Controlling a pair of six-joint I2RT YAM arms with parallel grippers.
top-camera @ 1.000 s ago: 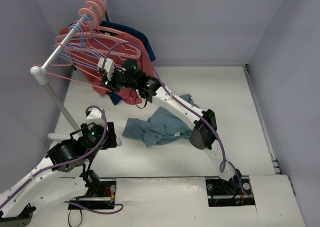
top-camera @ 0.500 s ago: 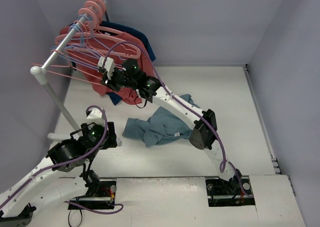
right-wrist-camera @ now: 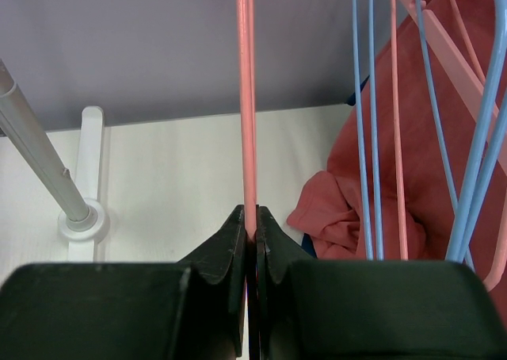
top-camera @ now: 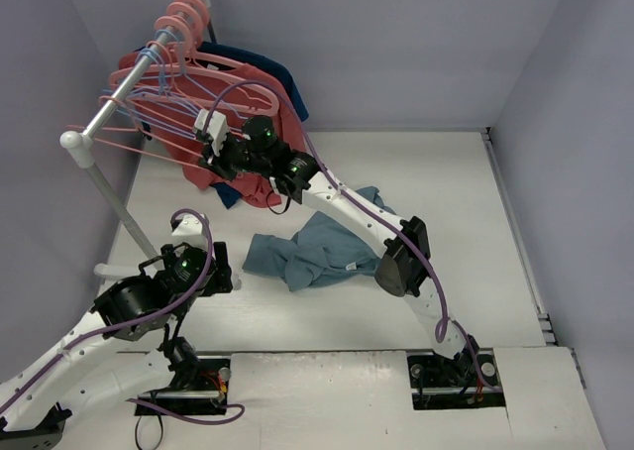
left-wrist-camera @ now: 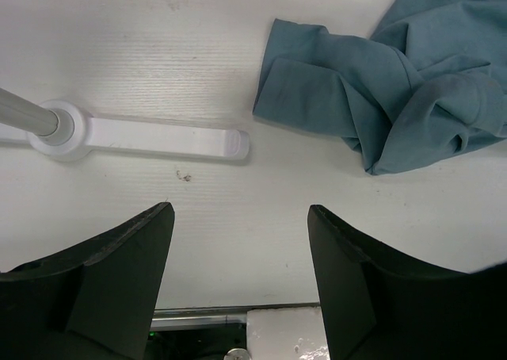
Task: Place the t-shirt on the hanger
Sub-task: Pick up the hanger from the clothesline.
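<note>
Blue hangers, coral shirt beside hanger

The t-shirt is heaped on the table near its middle, in front of and to the right of the rack, which is set at the rear left. A shirt and other hangers are hung on the rack's rail. The hanger is clamped in the right gripper, which is raised beside the rail. The left gripper is held over the table, left of the t-shirt, with the rack's foot just beyond it.
</note>
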